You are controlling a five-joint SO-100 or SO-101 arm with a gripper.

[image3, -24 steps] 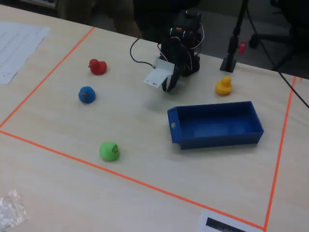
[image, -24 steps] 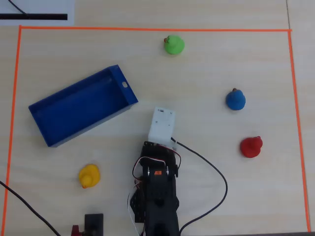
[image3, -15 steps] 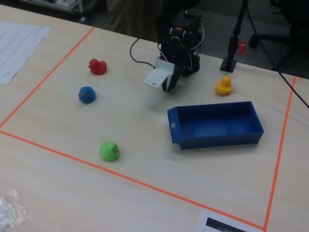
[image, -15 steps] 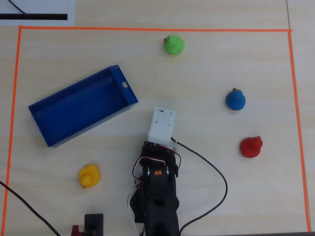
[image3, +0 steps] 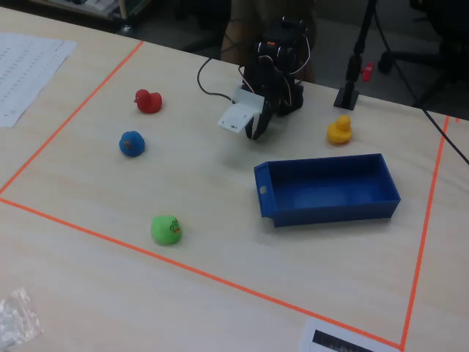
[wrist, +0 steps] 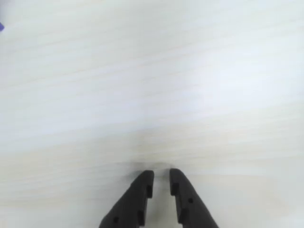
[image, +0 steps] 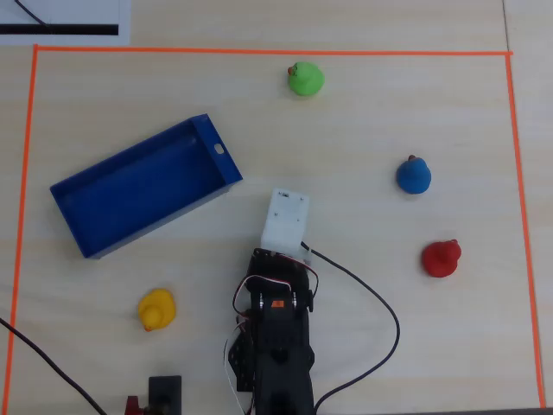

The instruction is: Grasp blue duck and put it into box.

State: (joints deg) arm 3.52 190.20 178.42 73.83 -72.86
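From overhead, your blue duck [image: 414, 175] sits alone on the surface [image: 363, 112], well right of the arm, with the red duck [image: 441, 258] below it; the box [image: 143, 187] lies empty to the left, so you'll carry across.

In the wrist view your pincer [wrist: 161, 179] hangs over bare wood, fingertips nearly together, gripping nothing.

In the fixed view the arm [image3: 272, 70] is folded near its base, aimed at neither duck nor box: the reach hasn't begun.
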